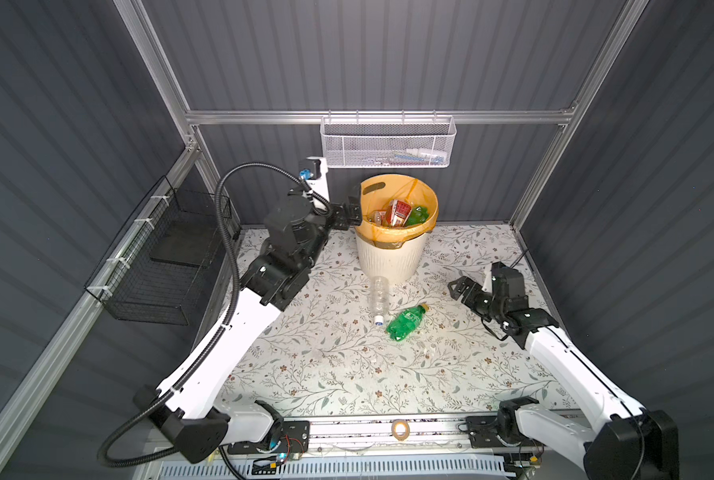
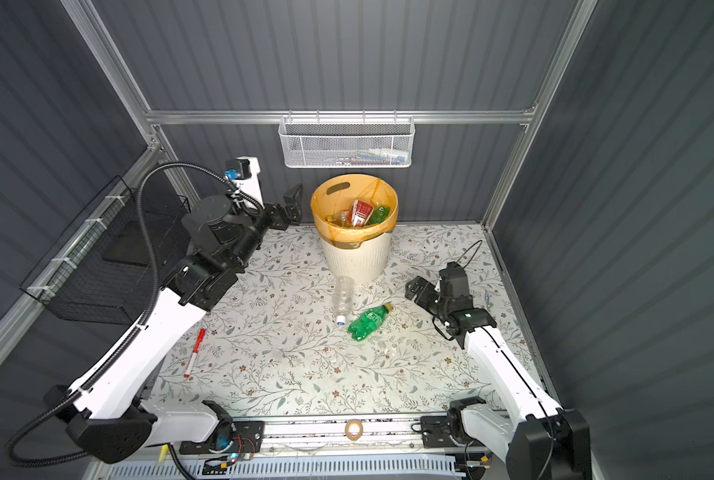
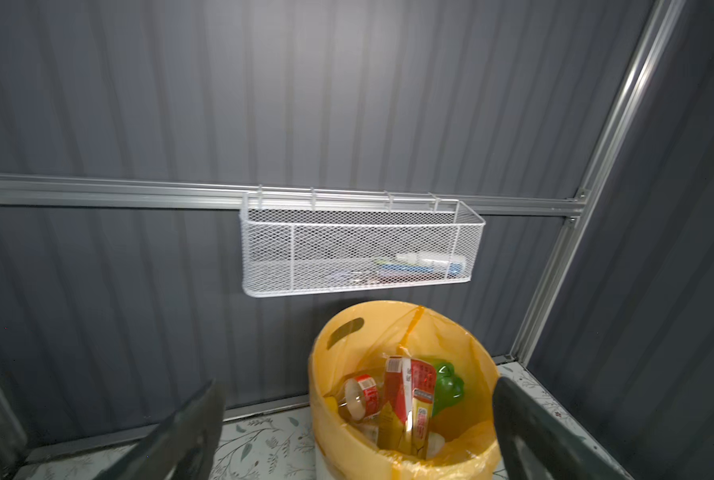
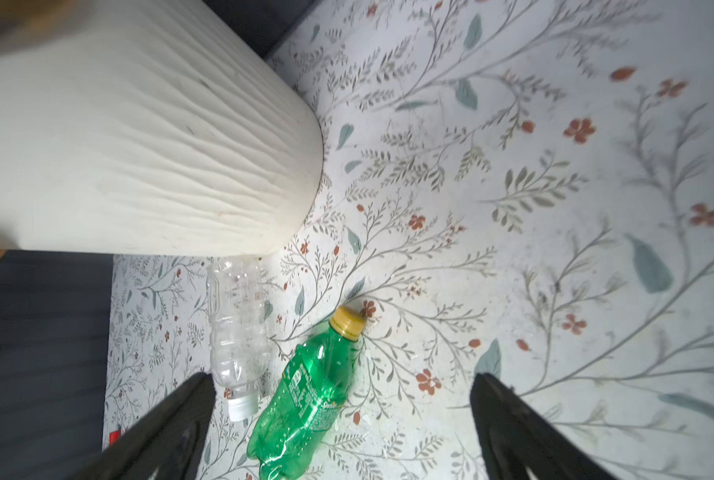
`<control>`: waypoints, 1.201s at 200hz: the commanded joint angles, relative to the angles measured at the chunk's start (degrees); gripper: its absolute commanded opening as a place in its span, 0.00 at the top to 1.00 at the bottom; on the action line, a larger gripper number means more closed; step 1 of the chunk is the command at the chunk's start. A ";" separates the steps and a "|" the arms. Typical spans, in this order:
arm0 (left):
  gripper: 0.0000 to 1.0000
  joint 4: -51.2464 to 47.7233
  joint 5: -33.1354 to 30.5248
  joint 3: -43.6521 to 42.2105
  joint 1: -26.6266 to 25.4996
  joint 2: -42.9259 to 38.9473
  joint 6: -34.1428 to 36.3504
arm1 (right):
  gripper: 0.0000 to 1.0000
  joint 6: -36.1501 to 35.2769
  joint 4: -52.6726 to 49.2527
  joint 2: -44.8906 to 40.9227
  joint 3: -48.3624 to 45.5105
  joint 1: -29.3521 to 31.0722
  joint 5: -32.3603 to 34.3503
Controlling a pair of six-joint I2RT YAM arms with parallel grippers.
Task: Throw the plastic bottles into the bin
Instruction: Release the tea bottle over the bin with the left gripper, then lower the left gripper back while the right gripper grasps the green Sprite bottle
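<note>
Beside the rim of the bin (image 1: 388, 259), the left gripper (image 2: 294, 205) is held with jaws spread wide, nothing between them. Several bottles (image 1: 397, 212) are seen inside the bin. On the table (image 1: 326, 365) before it, a clear bottle (image 1: 379, 297) and a green bottle (image 1: 405, 322) lie near each other. The right gripper (image 1: 454, 289) is held near them, jaws parted and empty.

The table (image 1: 330, 365) has a pale leaf-and-flower cover. The bin (image 1: 390, 257) stands on it near the back, and just in front lie a clear bottle (image 1: 379, 297) and a green bottle (image 1: 405, 323) — close together. A red-and-white pen (image 2: 194, 353) lies toward the left edge.
</note>
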 commanded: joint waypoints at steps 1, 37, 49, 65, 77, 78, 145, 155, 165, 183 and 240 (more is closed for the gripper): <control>0.00 -3.84 0.29 -7.10 3.74 0.20 -4.26 | 0.02 7.34 -1.95 3.59 2.55 4.81 4.54; 0.00 -5.44 6.37 -20.19 10.33 -2.82 -9.66 | 0.01 14.70 -1.92 9.39 3.89 12.66 7.35; 0.00 -5.69 7.13 -23.25 11.45 -3.60 -10.85 | 0.01 16.52 -1.33 11.41 3.76 14.07 7.54; 0.00 -5.50 7.58 -27.23 12.59 -4.93 -12.37 | 0.02 18.62 0.22 13.84 3.58 15.15 6.78; 0.00 -5.01 7.93 -29.86 13.44 -5.87 -13.61 | 0.03 19.75 1.32 15.64 3.80 15.71 6.57; 0.00 -4.96 7.98 -30.08 13.52 -5.94 -13.70 | 0.03 19.81 1.43 15.72 3.82 15.73 6.57; 0.00 -4.20 10.39 -34.77 15.85 -5.65 -15.12 | 0.09 22.22 2.74 24.03 7.97 19.34 5.79; 0.00 -3.95 10.54 -34.83 16.11 -5.36 -15.07 | 0.10 23.16 3.60 24.98 7.97 19.78 5.37; 0.00 -3.76 11.07 -34.75 16.33 -4.86 -15.07 | 0.10 24.03 4.19 26.09 8.14 20.14 4.95; 0.00 -3.67 11.68 -34.81 16.55 -4.30 -15.12 | 0.11 24.83 4.61 27.46 8.66 21.16 4.98; 0.00 -2.83 12.37 -36.08 17.03 -4.14 -15.43 | 0.14 25.45 5.63 30.91 8.50 22.66 5.58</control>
